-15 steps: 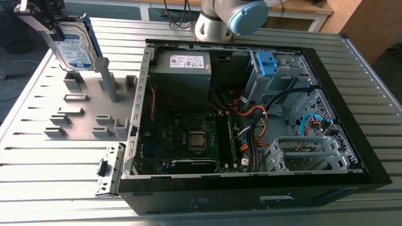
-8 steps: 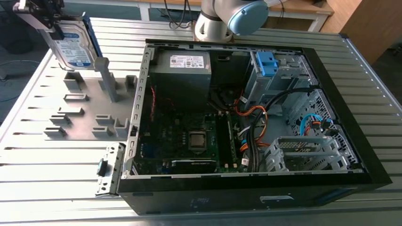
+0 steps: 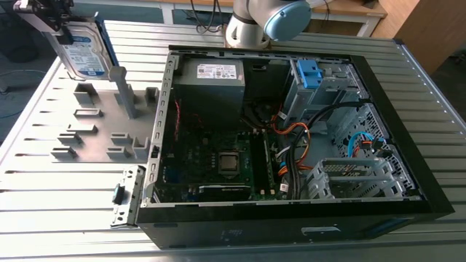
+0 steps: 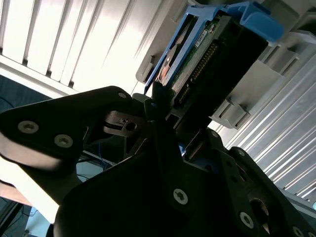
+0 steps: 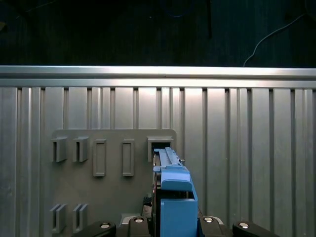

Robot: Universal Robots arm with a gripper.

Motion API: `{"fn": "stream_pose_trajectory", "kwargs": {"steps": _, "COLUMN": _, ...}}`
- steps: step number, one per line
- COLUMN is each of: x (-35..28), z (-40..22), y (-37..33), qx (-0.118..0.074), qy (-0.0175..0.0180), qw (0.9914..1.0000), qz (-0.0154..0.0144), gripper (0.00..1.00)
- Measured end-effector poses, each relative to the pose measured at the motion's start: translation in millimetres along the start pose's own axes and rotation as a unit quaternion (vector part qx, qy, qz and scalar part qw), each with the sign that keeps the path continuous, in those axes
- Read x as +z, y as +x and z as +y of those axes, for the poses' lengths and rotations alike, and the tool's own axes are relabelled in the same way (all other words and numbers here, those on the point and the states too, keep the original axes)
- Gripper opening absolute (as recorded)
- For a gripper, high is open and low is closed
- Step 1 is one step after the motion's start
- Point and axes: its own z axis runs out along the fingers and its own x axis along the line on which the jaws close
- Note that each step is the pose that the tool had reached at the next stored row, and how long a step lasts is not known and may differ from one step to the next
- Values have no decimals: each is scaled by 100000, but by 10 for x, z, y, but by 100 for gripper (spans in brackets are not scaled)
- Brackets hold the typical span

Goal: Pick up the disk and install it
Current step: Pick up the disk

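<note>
Gripper (image 4: 174, 117), jaws clenched on the disk (image 3: 84, 52), hangs over grey fixture plate (image 3: 102, 128) on ribbed metal table (image 3: 58, 191); open computer case (image 3: 255, 232) alongside.

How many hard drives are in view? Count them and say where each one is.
1. The disk is held on edge in the gripper over the grey fixture plate. Another could be hidden inside the computer case's drive cage.

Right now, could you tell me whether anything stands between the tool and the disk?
Nothing visible does: the tool grips the disk, which stands upright at the grey fixture plate, beside the open computer case.
</note>
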Motion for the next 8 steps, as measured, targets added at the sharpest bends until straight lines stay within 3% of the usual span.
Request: {"fn": "stream_pose_trajectory", "kwargs": {"steps": 8, "x": -39, "z": 0, "y": -2, "qx": 1, "qy": -2, "qw": 100000, "qz": 2, "gripper": 36}}
